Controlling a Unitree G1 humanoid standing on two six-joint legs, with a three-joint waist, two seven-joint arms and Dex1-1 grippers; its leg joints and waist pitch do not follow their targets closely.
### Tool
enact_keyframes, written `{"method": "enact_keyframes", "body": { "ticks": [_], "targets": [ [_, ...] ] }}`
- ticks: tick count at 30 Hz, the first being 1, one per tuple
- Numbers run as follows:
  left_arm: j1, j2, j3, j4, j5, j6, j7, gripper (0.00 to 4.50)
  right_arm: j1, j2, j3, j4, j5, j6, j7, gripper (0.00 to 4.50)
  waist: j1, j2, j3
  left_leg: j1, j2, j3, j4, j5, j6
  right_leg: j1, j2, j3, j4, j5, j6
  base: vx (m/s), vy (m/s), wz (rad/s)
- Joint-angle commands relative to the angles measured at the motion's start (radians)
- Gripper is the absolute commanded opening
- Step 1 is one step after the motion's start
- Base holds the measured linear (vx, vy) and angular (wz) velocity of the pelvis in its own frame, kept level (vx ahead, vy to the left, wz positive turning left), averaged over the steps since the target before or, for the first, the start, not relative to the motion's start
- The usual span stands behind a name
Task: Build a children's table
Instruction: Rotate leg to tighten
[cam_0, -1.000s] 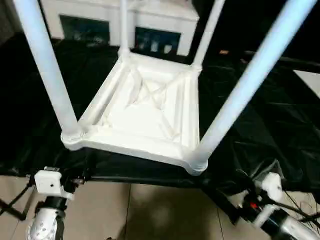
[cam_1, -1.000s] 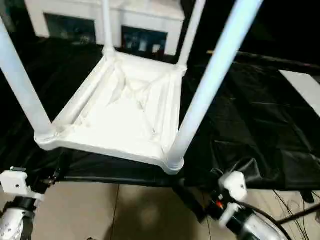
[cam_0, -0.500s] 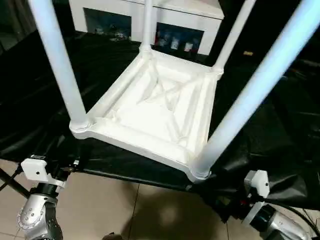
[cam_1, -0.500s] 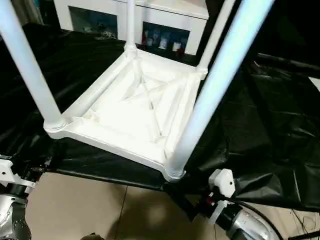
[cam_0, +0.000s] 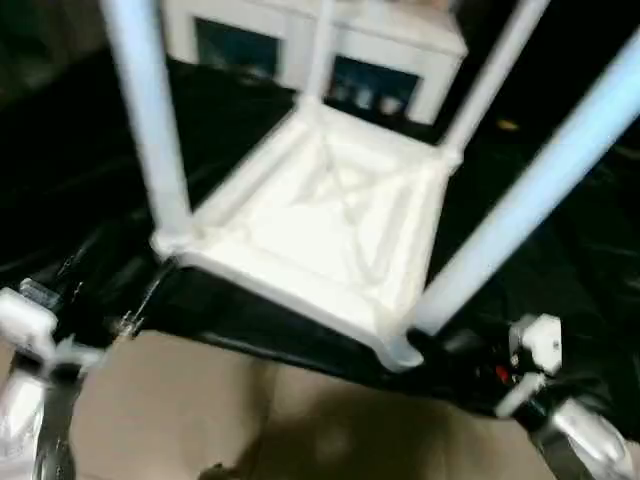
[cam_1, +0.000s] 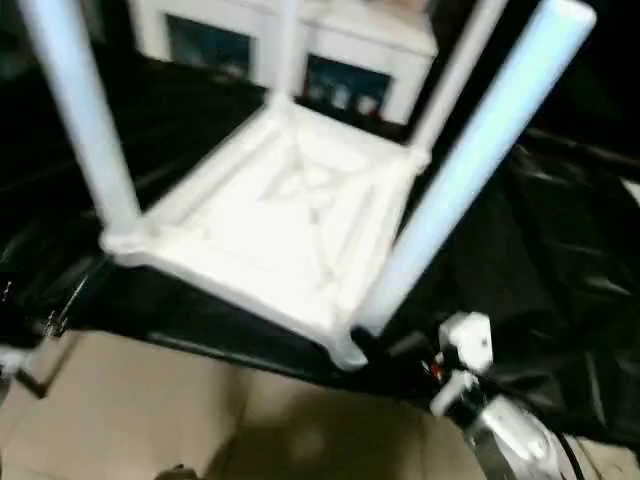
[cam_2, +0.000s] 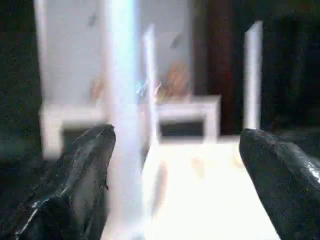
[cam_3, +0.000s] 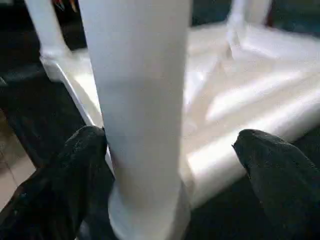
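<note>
Black-draped tabletop (cam_0: 90, 180), white cabinet (cam_0: 400, 60) behind. Children's table (cam_0: 330, 230) lies inverted at the near edge, four legs up, long axes vertical. Right claw (cam_3: 170, 165) open, straddling the near-right leg (cam_3: 140, 100), contact unclear. Left claw (cam_2: 175, 165) open, empty, facing the near-left leg (cam_2: 122, 125).

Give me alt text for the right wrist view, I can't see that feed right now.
A thick white leg of the upside-down children's table stands close between the right gripper's open black fingers, seated in its corner socket. The ribbed white underside stretches behind, resting on black cloth.
</note>
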Motion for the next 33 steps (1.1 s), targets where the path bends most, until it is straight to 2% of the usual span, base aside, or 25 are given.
{"method": "enact_keyframes", "body": {
  "ticks": [1,2,3,4,5,6,7,9,10,13,17,18,20,21,22,24,27,29,30,31,33],
  "targets": [
    [0.016,0.016,-0.061,-0.039,-0.015,0.067,-0.025,4.46,0.022,-0.014,-0.015,0.004,-0.022,-0.004,-0.006,4.5,-0.003,0.017,-0.027,0.012,0.072,-0.019,-0.076,-0.252,0.031,0.004,-0.076,0.07,-0.073,-0.065,-0.189,0.0,0.0,0.0],
    [0.013,0.027,-0.082,-0.055,-0.027,0.085,-0.028,4.46,0.023,-0.015,-0.014,0.003,-0.021,-0.005,-0.003,4.5,0.0,0.021,-0.028,0.009,0.072,-0.023,-0.081,-0.263,0.017,0.005,-0.077,0.073,-0.079,-0.139,-0.15,0.0,0.0,0.0],
    [0.01,0.035,-0.093,-0.063,-0.035,0.094,-0.029,4.46,0.023,-0.016,-0.012,0.003,-0.021,-0.006,-0.002,4.5,0.002,0.021,-0.032,0.011,0.073,-0.025,-0.082,-0.275,0.0,0.002,-0.075,0.075,-0.08,-0.173,-0.123,0.0,0.0,0.0],
    [0.007,0.035,-0.096,-0.064,-0.035,0.097,-0.026,4.46,0.022,-0.015,-0.012,0.002,-0.021,-0.006,-0.001,4.5,0.0,0.021,-0.034,0.009,0.073,-0.026,-0.083,-0.276,-0.008,0.003,-0.075,0.077,-0.08,-0.178,-0.114,0.0,0.0,0.0],
    [0.002,0.041,-0.104,-0.102,-0.037,0.142,0.006,4.46,0.019,-0.014,-0.008,-0.002,-0.02,-0.007,0.0,4.5,-0.002,0.023,-0.037,0.006,0.072,-0.029,-0.084,-0.275,-0.02,0.003,-0.073,0.077,-0.079,-0.172,-0.103,0.0,0.0,0.0],
    [0.001,0.041,-0.097,-0.124,-0.022,0.18,0.04,4.46,0.016,-0.014,-0.006,-0.005,-0.023,-0.009,0.0,4.5,-0.005,0.023,-0.042,0.006,0.072,-0.029,-0.081,-0.264,-0.028,0.004,-0.071,0.077,-0.072,-0.13,-0.106,0.0,0.0,0.0],
    [0.001,0.041,-0.097,-0.124,-0.022,0.18,0.04,4.46,0.016,-0.014,-0.006,-0.005,-0.023,-0.009,0.0,4.5,-0.006,0.023,-0.041,0.004,0.072,-0.03,-0.081,-0.255,-0.028,0.005,-0.071,0.077,-0.071,-0.111,-0.109,0.0,0.0,0.0],
    [-0.014,0.045,-0.044,-0.168,0.078,0.306,0.177,4.46,-0.002,-0.009,-0.002,-0.008,-0.031,-0.016,-0.012,4.5,-0.017,0.033,-0.047,0.005,0.071,-0.029,-0.078,-0.232,-0.031,0.006,-0.066,0.076,-0.063,-0.037,-0.116,0.0,0.0,0.0],
    [-0.016,0.048,-0.034,-0.173,0.09,0.328,0.203,4.46,-0.005,-0.009,-0.002,-0.007,-0.034,-0.018,-0.015,4.5,-0.023,0.029,-0.047,0.004,0.071,-0.03,-0.077,-0.229,-0.033,0.007,-0.065,0.074,-0.062,-0.022,-0.119,0.0,0.0,0.0],
    [-0.024,0.048,0.012,-0.178,0.072,0.383,0.299,4.46,-0.037,0.004,-0.005,0.019,-0.05,-0.036,-0.04,4.5,-0.029,0.027,-0.048,0.001,0.064,-0.029,-0.072,-0.212,-0.025,0.01,-0.064,0.074,-0.064,-0.026,-0.121,0.0,0.0,0.0],
    [-0.047,0.058,0.001,-0.157,-0.015,0.402,0.275,4.46,-0.071,0.029,-0.027,0.049,-0.061,-0.051,-0.084,4.5,-0.034,0.03,-0.052,0.007,0.061,-0.027,-0.065,-0.151,-0.013,0.005,-0.056,0.073,-0.054,0.06,-0.144,0.0,0.0,0.0],
    [-0.059,0.059,-0.009,-0.15,-0.035,0.414,0.264,4.46,-0.079,0.036,-0.034,0.058,-0.066,-0.058,-0.099,4.5,-0.035,0.024,-0.052,0.007,0.061,-0.025,-0.065,-0.149,-0.013,0.005,-0.054,0.072,-0.055,0.068,-0.145,0.0,0.0,0.0],
    [-0.11,0.049,-0.048,-0.124,-0.077,0.464,0.211,4.46,-0.1,0.049,-0.057,0.083,-0.056,-0.057,-0.13,4.5,-0.029,0.029,-0.05,0.012,0.058,-0.022,-0.065,-0.161,-0.021,0.0,-0.056,0.074,-0.056,0.041,-0.145,0.0,0.0,0.0],
    [-0.127,0.042,-0.061,-0.119,-0.097,0.492,0.182,4.46,-0.106,0.047,-0.064,0.093,-0.063,-0.065,-0.141,4.5,-0.027,0.024,-0.05,0.013,0.061,-0.022,-0.067,-0.174,-0.03,0.001,-0.056,0.074,-0.056,0.021,-0.146,0.0,0.0,0.0],
    [-0.14,0.036,-0.07,-0.117,-0.11,0.513,0.16,4.46,-0.109,0.045,-0.069,0.1,-0.071,-0.071,-0.149,4.5,-0.024,0.026,-0.05,0.012,0.06,-0.022,-0.067,-0.176,-0.036,0.002,-0.057,0.074,-0.055,0.01,-0.144,0.0,0.0,0.0],
    [-0.186,0.037,-0.118,-0.076,-0.086,0.547,0.097,4.46,-0.115,0.041,-0.094,0.12,-0.067,-0.076,-0.163,4.5,-0.021,0.026,-0.05,0.013,0.059,-0.022,-0.069,-0.198,-0.048,0.001,-0.058,0.075,-0.058,-0.022,-0.134,0.0,0.0,0.0],
    [-0.22,0.029,-0.15,-0.033,-0.061,0.544,0.085,4.46,-0.113,0.032,-0.111,0.136,-0.072,-0.084,-0.173,4.5,-0.022,0.024,-0.052,0.006,0.059,-0.025,-0.069,-0.197,-0.048,0.007,-0.062,0.076,-0.061,-0.033,-0.116,0.0,0.0,0.0],
    [-0.273,0.017,-0.213,0.036,0.011,0.543,0.1,4.46,-0.104,0.017,-0.137,0.155,-0.088,-0.094,-0.2,4.5,-0.024,0.025,-0.055,0.01,0.058,-0.023,-0.065,-0.188,-0.047,0.005,-0.061,0.077,-0.061,-0.014,-0.113,0.0,0.0,0.0],
    [-0.288,0.016,-0.235,0.062,0.044,0.546,0.118,4.46,-0.101,0.016,-0.149,0.159,-0.09,-0.097,-0.209,4.5,-0.022,0.032,-0.056,0.01,0.059,-0.024,-0.064,-0.177,-0.047,0.006,-0.062,0.077,-0.058,0.002,-0.112,0.0,0.0,0.0],
    [-0.298,0.016,-0.248,0.078,0.065,0.546,0.13,4.46,-0.098,0.015,-0.156,0.161,-0.09,-0.099,-0.215,4.5,-0.024,0.027,-0.056,0.008,0.059,-0.023,-0.063,-0.172,-0.043,0.007,-0.062,0.077,-0.059,0.011,-0.112,0.0,0.0,0.0],
    [-0.327,-0.011,-0.262,0.119,0.112,0.537,0.169,4.46,-0.089,0.007,-0.185,0.176,-0.107,-0.11,-0.246,4.5,-0.021,0.043,-0.056,0.01,0.06,-0.025,-0.064,-0.193,-0.044,0.006,-0.064,0.077,-0.059,-0.006,-0.116,0.0,0.0,0.0]
  ]
}}
